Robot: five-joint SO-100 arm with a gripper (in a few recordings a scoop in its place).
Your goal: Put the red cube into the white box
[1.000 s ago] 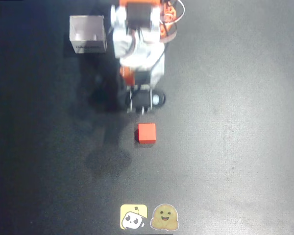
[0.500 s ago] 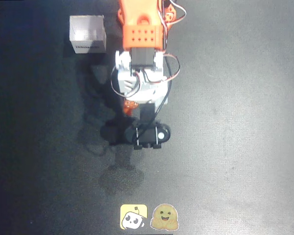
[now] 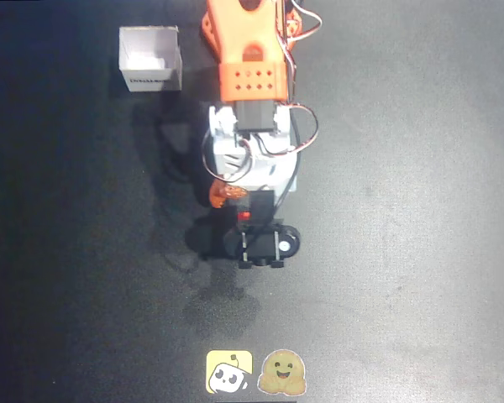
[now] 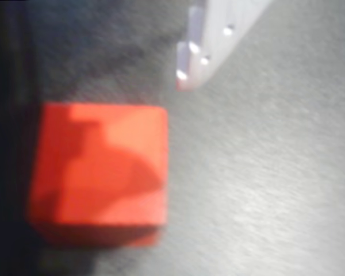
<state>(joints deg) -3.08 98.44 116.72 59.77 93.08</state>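
Wrist view: the red cube (image 4: 98, 172) sits on the dark table (image 4: 264, 184), a pale finger (image 4: 198, 49) just above its corner — not touching. Gripper's (image 4: 112, 69) half open. Overhead, the white box (image 3: 150, 59) stands well apart, upper left — arm (image 3: 250, 126) stretched over the cube's spot.

The orange and white arm (image 3: 250, 101) reaches down the middle of the dark worktop (image 3: 403, 210) from the top edge, its wires looping beside the white housing. At its lower end sits the black hand (image 3: 260, 245), seen from above — its fingers are half parted. A small red spot shows just above the hand. The white box (image 3: 150, 58) stands near the top left, well apart from the hand, open side up, dark print on its near wall. Two cartoon stickers (image 3: 256, 372) lie at the bottom edge.
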